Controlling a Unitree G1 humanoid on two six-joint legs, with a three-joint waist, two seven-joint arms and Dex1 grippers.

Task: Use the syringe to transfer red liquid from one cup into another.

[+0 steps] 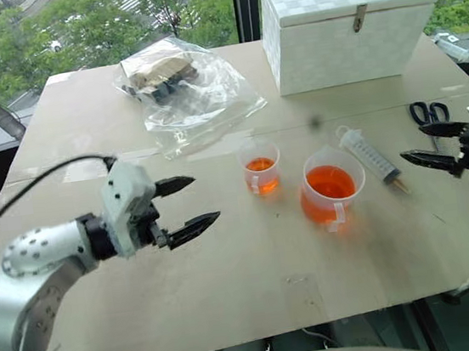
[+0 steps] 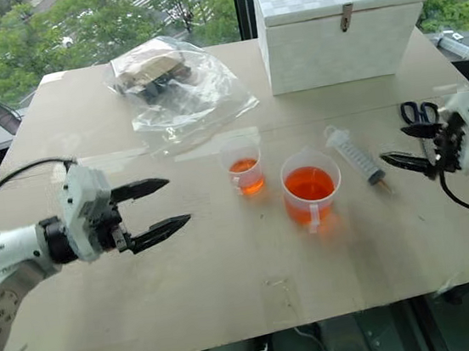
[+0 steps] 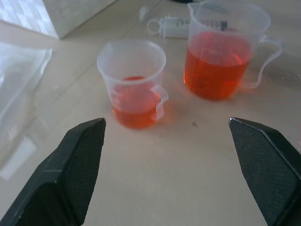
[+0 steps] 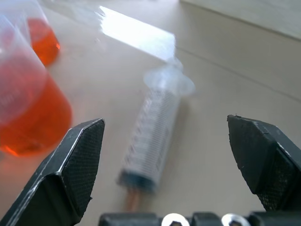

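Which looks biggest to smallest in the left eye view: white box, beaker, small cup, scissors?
1. white box
2. beaker
3. small cup
4. scissors, though they lie partly behind the right gripper, so that place is unsure.

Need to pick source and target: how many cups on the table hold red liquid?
2. The small cup stands at the table's middle, partly filled. The wide beaker stands just to its right, holding more, with the syringe lying on its right side. None seem hidden.
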